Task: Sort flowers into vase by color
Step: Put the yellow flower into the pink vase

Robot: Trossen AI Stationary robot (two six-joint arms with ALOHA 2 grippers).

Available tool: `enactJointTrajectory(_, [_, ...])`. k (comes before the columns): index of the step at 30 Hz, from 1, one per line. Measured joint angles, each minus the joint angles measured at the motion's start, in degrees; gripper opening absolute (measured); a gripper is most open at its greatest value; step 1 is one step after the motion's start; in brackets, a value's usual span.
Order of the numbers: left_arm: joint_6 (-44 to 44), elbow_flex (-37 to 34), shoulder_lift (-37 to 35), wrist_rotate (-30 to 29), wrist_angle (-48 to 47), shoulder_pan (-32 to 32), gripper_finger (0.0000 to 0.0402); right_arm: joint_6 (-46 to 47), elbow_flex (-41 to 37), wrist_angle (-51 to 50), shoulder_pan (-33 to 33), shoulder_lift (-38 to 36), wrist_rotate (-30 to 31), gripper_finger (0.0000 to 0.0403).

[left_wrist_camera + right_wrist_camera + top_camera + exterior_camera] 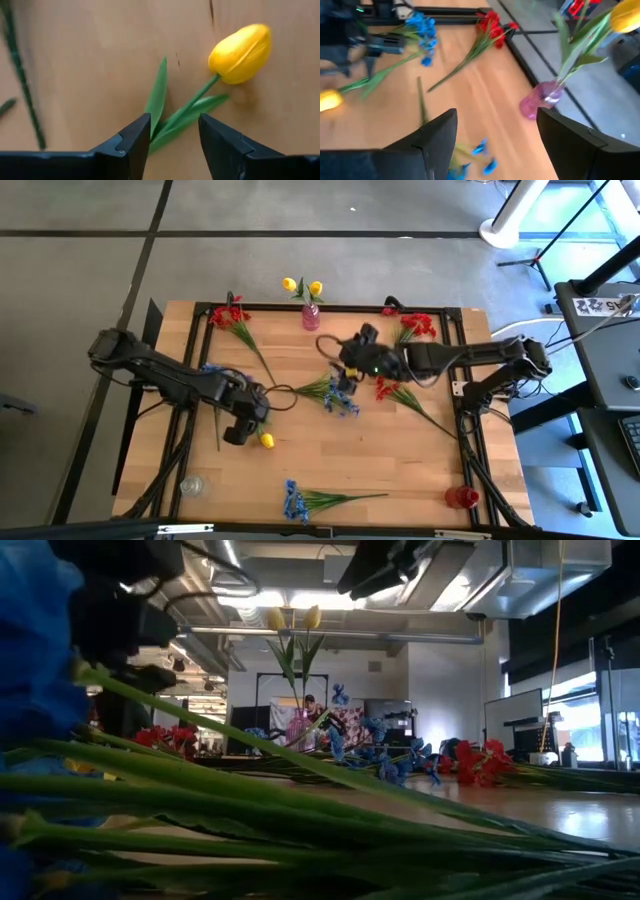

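A yellow tulip lies flat on the wooden table, and also shows in the high view. My left gripper is open just above it, one finger on each side of its green stem and leaves; I see no touch. My right gripper is open and empty above a blue flower at mid-table. A pink vase at the far edge holds two yellow tulips. It also shows in the right wrist view.
Red flowers lie at the far left, far right and right of centre. Blue flowers lie at the near edge and under the left arm. A clear vase stands near left, a red vase near right.
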Motion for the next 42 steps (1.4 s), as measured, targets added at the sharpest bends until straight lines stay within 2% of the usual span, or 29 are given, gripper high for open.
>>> enactJointTrajectory(6, [3.8, 0.0, 6.2, 1.7, 1.3, -0.2, 0.0128, 4.3, 0.0, -2.0, 5.5, 0.0, 4.5, 0.0273])
enactJointTrajectory(10, [4.2, 0.1, 8.9, 1.3, 3.5, -0.5, 0.0110, 6.2, 0.0, -2.6, 7.5, 0.0, 5.4, 0.0273])
enactJointTrajectory(13, [3.0, 0.0, 9.2, 1.2, 5.6, -0.5, 0.0080, 6.2, 0.0, -3.0, 8.5, 0.0, 5.4, 0.0273])
enactJointTrajectory(17, [0.8, -0.2, 6.6, -0.7, 11.7, -0.8, 0.0016, 6.3, 0.0, -6.2, 8.8, -0.4, 5.5, 0.0273])
enactJointTrajectory(23, [-3.4, -0.2, -3.2, -0.6, 18.9, -0.6, 0.0006, 4.1, -1.3, -9.2, 8.6, -0.7, 5.6, 0.0273])
enactJointTrajectory(26, [-4.5, 0.0, -8.8, -2.1, 24.5, 0.7, 0.0004, -0.7, -6.9, -1.3, 7.4, -1.1, 3.5, 0.0273])
enactJointTrajectory(31, [-1.0, -0.1, -15.1, -2.5, 37.3, 6.3, 0.0004, -8.7, -19.0, 23.6, 3.4, -1.9, -3.6, 0.0273])
enactJointTrajectory(36, [1.5, -0.1, -14.6, -1.8, 55.1, 14.0, 0.0004, -13.6, -28.5, 50.9, -1.4, -0.8, -14.5, 0.0273])
enactJointTrajectory(42, [1.1, 0.0, -9.5, -1.4, 68.9, 20.1, 0.0004, -18.0, -29.4, 68.3, -7.2, 1.9, -25.8, 0.0273])
